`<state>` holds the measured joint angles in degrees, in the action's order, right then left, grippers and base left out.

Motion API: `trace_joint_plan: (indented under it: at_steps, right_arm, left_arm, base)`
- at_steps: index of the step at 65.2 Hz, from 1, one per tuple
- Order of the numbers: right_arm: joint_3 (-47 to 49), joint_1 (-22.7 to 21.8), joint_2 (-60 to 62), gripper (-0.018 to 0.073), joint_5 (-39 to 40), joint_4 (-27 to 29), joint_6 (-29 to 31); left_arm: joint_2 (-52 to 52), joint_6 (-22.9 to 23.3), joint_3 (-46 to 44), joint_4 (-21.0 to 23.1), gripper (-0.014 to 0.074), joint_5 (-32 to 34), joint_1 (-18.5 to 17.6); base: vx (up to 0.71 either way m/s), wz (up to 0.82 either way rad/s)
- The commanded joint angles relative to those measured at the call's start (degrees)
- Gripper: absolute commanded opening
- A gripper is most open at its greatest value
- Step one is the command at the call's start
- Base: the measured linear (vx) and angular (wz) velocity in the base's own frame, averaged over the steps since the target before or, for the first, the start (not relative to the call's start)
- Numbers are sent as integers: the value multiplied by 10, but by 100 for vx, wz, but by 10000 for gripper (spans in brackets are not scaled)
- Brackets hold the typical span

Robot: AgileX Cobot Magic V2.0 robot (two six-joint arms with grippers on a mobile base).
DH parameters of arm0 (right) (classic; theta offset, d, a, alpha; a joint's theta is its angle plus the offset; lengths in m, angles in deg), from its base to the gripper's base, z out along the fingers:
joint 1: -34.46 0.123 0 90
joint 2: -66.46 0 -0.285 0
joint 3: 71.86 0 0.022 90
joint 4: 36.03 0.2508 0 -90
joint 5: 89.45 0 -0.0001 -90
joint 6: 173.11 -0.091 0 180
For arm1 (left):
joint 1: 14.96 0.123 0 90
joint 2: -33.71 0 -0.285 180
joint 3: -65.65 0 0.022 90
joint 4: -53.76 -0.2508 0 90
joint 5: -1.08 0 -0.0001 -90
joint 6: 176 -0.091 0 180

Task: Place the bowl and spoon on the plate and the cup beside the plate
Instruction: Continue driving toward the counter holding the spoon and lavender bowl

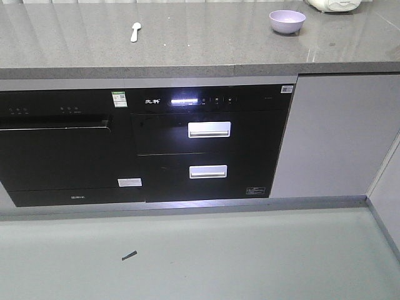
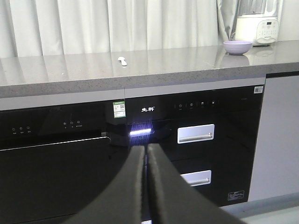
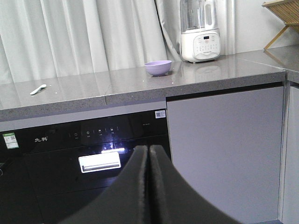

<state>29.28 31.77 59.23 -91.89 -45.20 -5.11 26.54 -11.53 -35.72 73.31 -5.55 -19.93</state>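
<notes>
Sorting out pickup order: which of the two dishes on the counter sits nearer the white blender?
The purple bowl, just left of the blender. The spoon lies much farther left along the counter.

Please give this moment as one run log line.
left hand: shut, empty | right hand: shut, empty | spoon, bowl: apart on counter | plate, cup: not in view

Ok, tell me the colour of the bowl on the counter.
The bowl is a plain lavender-purple with no pattern, seen best in the right wrist view.
</notes>
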Motion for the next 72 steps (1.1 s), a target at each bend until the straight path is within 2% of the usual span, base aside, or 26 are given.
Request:
trace_joint_plan:
  at_steps: [1,72]
  right_arm:
    - [-8,-2,6,-5,43,-2,5]
    - [-8,-2,6,-5,43,-2,5]
  left_arm:
    - [10,-1,14,7,-6,42,1]
    - [10,-1,14,7,-6,42,1]
  base:
    - [5,1]
    - [4,0]
